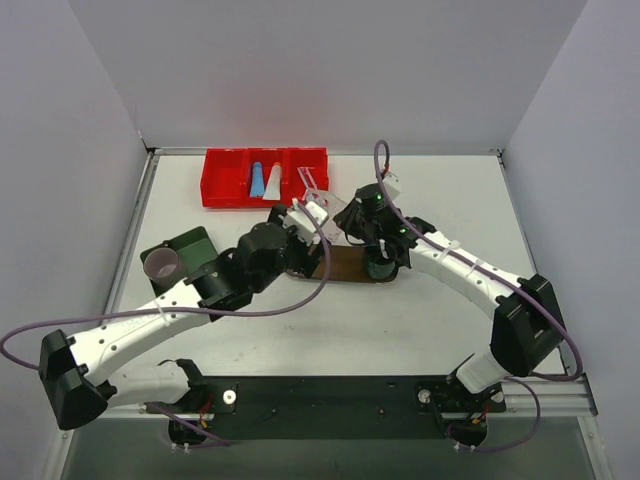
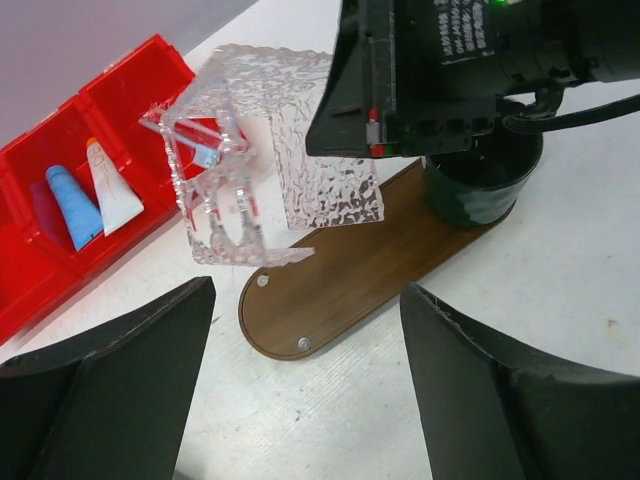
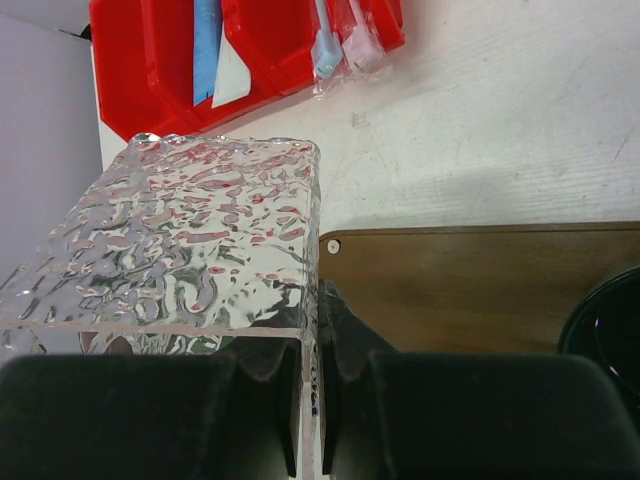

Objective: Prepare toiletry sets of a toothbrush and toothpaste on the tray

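The brown oval tray (image 1: 345, 266) lies mid-table, a dark cup (image 1: 382, 264) on its right end. My right gripper (image 3: 318, 380) is shut on a wall of a clear textured acrylic holder (image 3: 200, 240) and holds it above the tray's left end (image 2: 340, 280). My left gripper (image 2: 305, 400) is open and empty, just short of that end. The blue tube (image 1: 257, 180) and white tube (image 1: 273, 181) lie in the red bin's middle compartment. The toothbrushes (image 3: 340, 48) lie in the compartment to their right.
The red three-compartment bin (image 1: 225, 180) stands at the back. A dark green box (image 1: 195, 248) with a greyish cup (image 1: 162, 264) in it stands left of the left arm. Both arms crowd the space over the tray.
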Controlling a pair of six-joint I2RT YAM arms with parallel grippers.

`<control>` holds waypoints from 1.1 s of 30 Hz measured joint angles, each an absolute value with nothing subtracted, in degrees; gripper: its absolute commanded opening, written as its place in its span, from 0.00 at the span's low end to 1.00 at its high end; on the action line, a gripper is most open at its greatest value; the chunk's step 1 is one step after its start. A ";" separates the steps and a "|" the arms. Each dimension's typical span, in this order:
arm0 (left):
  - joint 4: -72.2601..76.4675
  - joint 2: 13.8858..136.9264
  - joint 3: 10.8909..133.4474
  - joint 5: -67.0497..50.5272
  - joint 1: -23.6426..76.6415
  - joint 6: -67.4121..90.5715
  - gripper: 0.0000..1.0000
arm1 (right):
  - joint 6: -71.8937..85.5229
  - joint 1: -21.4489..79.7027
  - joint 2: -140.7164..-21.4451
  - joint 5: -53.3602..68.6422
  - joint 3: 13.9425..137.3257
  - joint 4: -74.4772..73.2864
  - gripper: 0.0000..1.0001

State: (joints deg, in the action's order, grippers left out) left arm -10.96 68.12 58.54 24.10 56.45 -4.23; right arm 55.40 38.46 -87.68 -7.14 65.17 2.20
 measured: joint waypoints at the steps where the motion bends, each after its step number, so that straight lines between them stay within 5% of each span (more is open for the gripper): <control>1: -10.94 66.57 58.54 20.67 54.94 -3.44 0.87 | 54.72 37.63 -87.35 -6.22 64.86 2.79 0.00; 17: 2.07 64.40 57.65 -35.83 25.74 19.53 0.87 | 35.68 29.78 -74.48 11.70 63.48 1.83 0.00; 33: 10.41 67.81 54.06 -48.84 22.33 29.39 0.86 | 29.54 29.50 -67.88 31.11 62.17 -0.43 0.00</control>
